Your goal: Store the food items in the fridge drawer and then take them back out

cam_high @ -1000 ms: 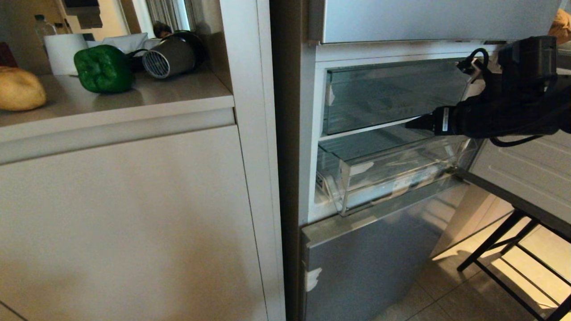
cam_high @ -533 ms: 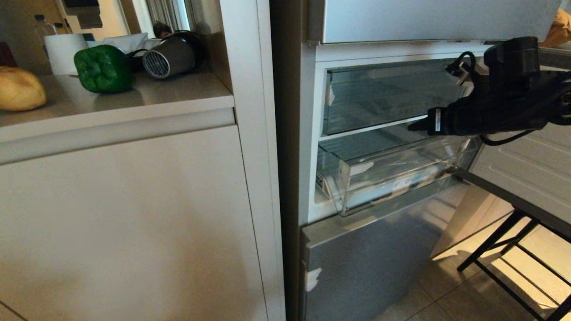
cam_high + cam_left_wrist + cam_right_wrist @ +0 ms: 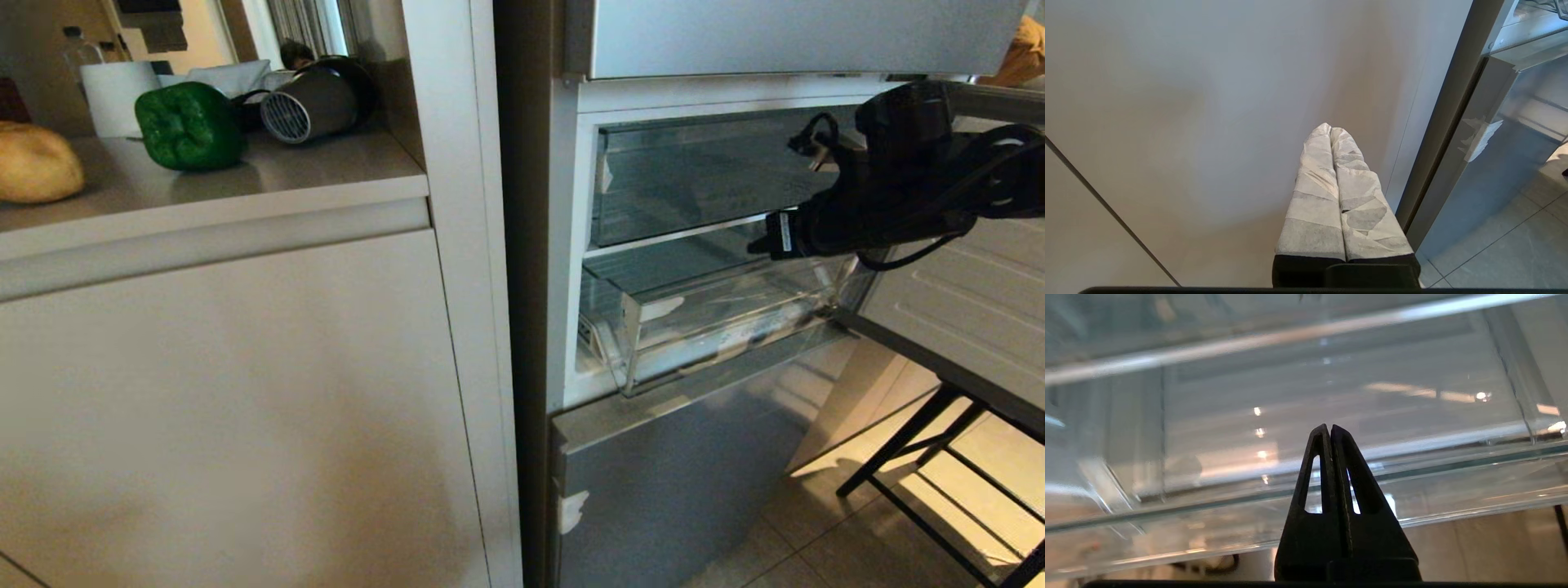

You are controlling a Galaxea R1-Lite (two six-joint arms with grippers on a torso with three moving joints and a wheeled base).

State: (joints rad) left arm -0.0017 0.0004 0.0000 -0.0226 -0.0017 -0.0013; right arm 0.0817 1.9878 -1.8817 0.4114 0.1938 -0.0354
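A tan potato (image 3: 37,171) and a dark-green bell pepper (image 3: 188,125) lie on the counter (image 3: 269,184) at the far left. The clear fridge drawer (image 3: 710,327) stands partly pulled out and holds nothing that I can see. My right gripper (image 3: 755,242) hovers just above the drawer's open top (image 3: 1331,486), in front of the glass shelf (image 3: 669,237). In the right wrist view its black fingers (image 3: 1329,430) are pressed together with nothing between them. My left gripper (image 3: 1329,128), its fingers wrapped in white, is shut and empty, low in front of the cabinet.
A hair dryer (image 3: 314,102), a paper roll (image 3: 118,94) and a water bottle (image 3: 77,49) stand behind the food. The open fridge door (image 3: 971,310) is at right, with a black stand (image 3: 939,392) before it. White cabinet fronts (image 3: 229,408) fill the left.
My right gripper has shut and moved left, tilting down toward the drawer's open top. The food items and drawer have not moved.
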